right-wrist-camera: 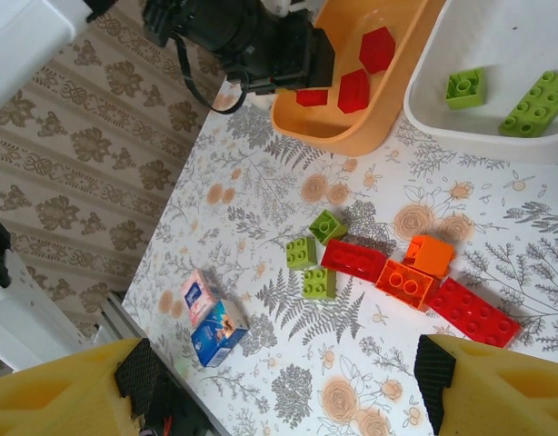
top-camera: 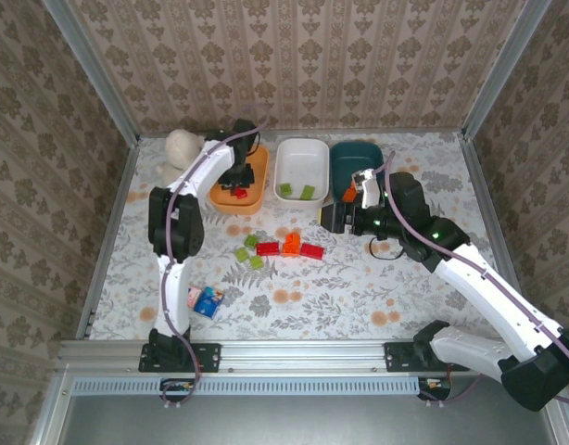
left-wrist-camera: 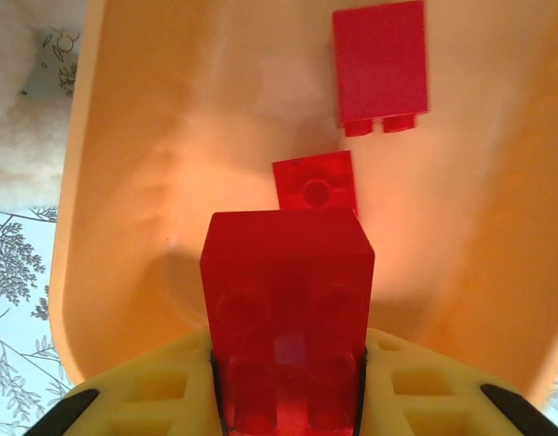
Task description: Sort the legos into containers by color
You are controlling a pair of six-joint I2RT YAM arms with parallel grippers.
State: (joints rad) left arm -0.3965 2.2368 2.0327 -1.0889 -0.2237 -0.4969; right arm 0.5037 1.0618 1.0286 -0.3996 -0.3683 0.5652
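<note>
- Left arm's fingers (left-wrist-camera: pixel 152 392) closed on a red brick (left-wrist-camera: pixel 288 309), gripped by its lower end. In the left wrist view it stands up between the two yellow pads.
- Held brick hangs over the orange tray (left-wrist-camera: pixel 124 182), above the tray floor and not resting on it.
- Two more red bricks already lie in that tray: a longer one (left-wrist-camera: pixel 381 64) toward the far end, and a two-stud-wide one (left-wrist-camera: pixel 313 182) just beyond the held brick.
- Right arm's fingers (right-wrist-camera: pixel 70 391) spread wide with nothing between them, hovering above the loose pile on the desk (right-wrist-camera: pixel 261 182).
- White tray (right-wrist-camera: pixel 443 127) holds two lime green bricks, a short one (right-wrist-camera: pixel 465 88) and a long one (right-wrist-camera: pixel 536 102).
- Dark teal tray (top-camera: pixel 354 153) sits at the right of the row. An orange piece (top-camera: pixel 349 195) shows at its near left corner; cannot tell whether it lies inside.
- Loose on the desk, near the trays: three small green bricks (right-wrist-camera: pixel 319 282) in a cluster. Just beside them lie a red brick (right-wrist-camera: pixel 353 259), two orange bricks (right-wrist-camera: pixel 430 254) touching each other, and another red brick (right-wrist-camera: pixel 473 312).
- Pink and blue packets (right-wrist-camera: pixel 211 318) lie together, apart from the pile, toward the left arm's base.
- White plush toy (top-camera: pixel 181 148) sits just left of the orange tray.
</note>
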